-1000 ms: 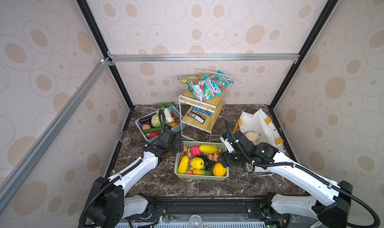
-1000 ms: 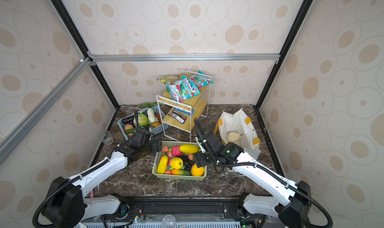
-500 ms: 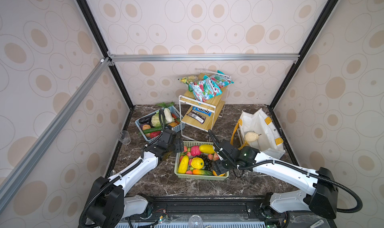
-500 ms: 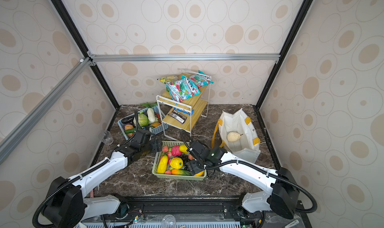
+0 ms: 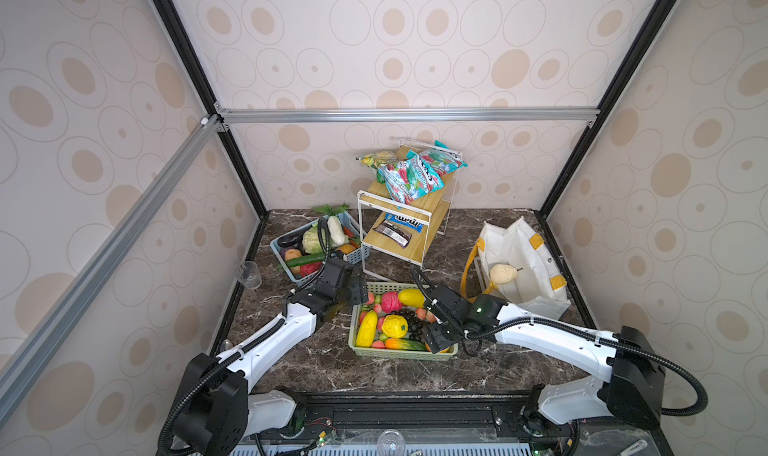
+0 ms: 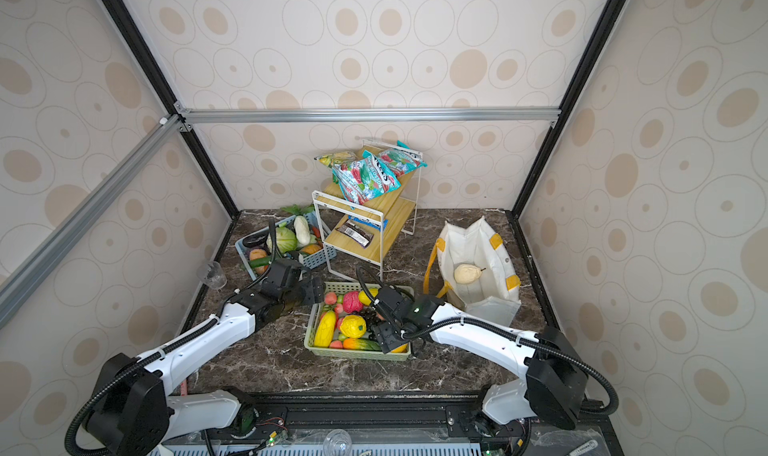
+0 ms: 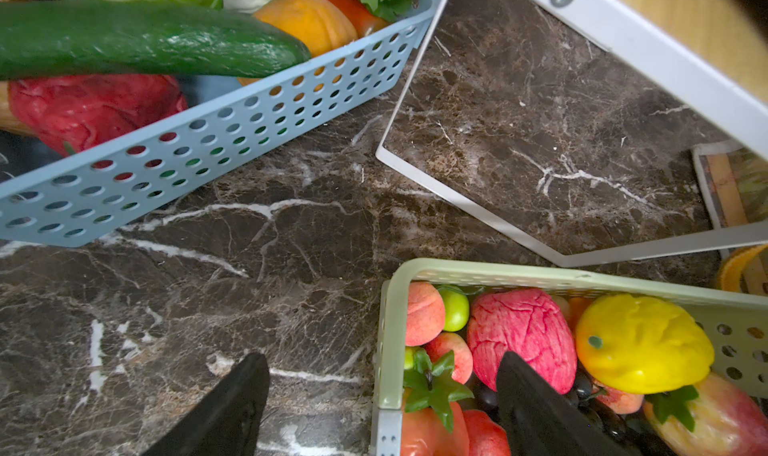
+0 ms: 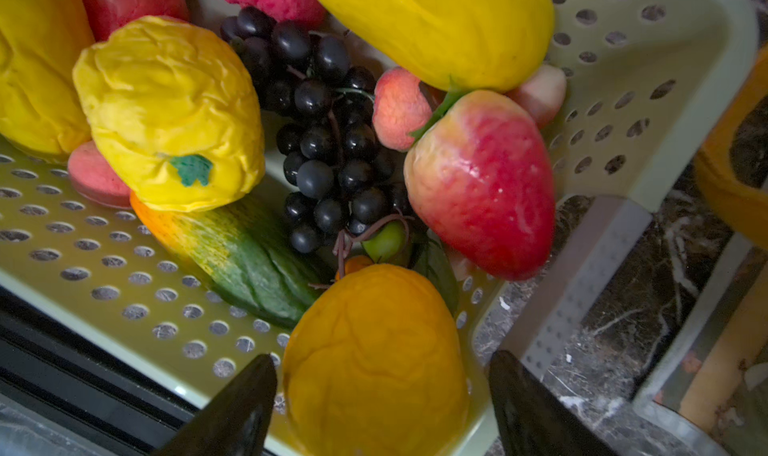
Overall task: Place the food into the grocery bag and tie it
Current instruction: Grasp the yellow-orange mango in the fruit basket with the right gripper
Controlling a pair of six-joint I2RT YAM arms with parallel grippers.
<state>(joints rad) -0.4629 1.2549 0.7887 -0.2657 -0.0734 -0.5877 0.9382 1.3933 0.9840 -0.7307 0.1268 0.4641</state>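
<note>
While the right gripper (image 8: pixel 382 362) hangs over the near corner of the green basket (image 8: pixel 124 266), its jaws stand wide apart and hold nothing; the orange fruit (image 8: pixel 374 329) lies directly between them.

Finding: one finger shows over the basket's perforated wall and the other over the marble table (image 8: pixel 623 308) outside the corner, so a straight descent would likely strike the rim.

Recommendation: shift inward or turn the wrist until both fingers clear the wall. Then lower and close across the fruit's middle, keeping off the red strawberry (image 8: pixel 482 183) and the grapes (image 8: pixel 328 142) beside it.

The left gripper (image 7: pixel 382 362), likewise wide open and empty, hovers across the basket's far left corner.

The grocery bag (image 5: pixel 536 262) stands open, right of the basket, with one pale fruit (image 5: pixel 503 273) inside. The carry should clear its yellow strap (image 5: pixel 468 266).
</note>
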